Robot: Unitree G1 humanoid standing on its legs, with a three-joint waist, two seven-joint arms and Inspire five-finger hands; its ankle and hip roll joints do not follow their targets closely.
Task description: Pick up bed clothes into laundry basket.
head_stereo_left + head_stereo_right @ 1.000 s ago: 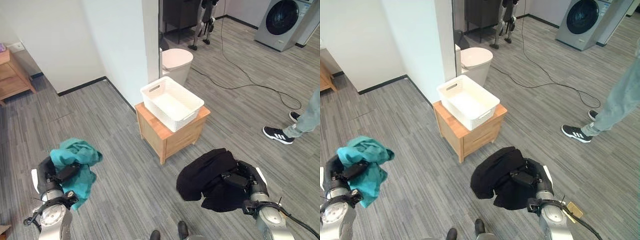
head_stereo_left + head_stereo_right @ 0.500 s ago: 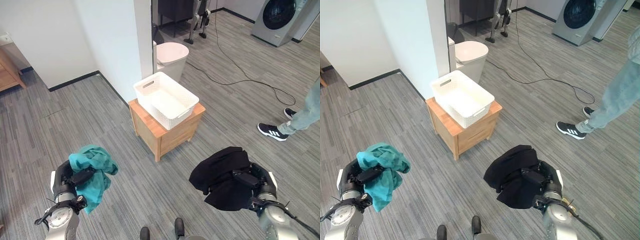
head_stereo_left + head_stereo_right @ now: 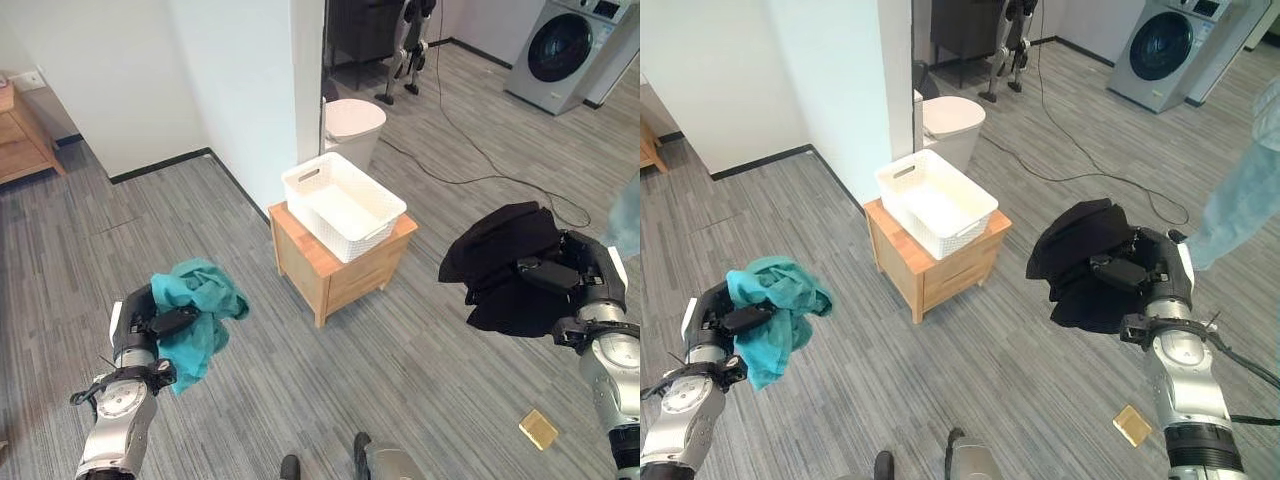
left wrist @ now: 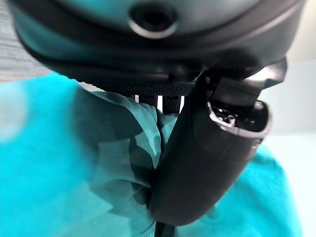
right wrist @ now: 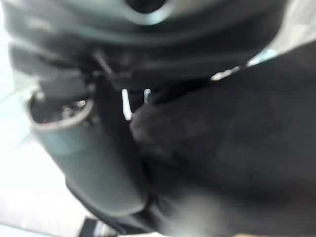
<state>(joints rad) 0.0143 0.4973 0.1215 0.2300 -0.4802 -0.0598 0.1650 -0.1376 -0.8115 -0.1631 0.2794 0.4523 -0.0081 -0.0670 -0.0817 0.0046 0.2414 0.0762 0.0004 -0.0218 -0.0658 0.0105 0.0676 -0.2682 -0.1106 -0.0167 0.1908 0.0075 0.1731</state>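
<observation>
A wooden stand [image 3: 340, 265] sits on the grey plank floor [image 3: 440, 350] beside a white wall corner [image 3: 250, 100]. Behind it stands a white toilet [image 3: 352, 125]. A washer [image 3: 565, 50] is at the far right, a black cable [image 3: 480, 160] trails across the floor, and a small tan square [image 3: 538, 429] lies near the lower right.

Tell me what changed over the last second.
The right hand has lifted the black garment higher and out to the robot's right. The left hand has moved the teal cloth slightly. Both hands stay clenched on their clothes, and the white basket still sits empty on the wooden stand.
</observation>
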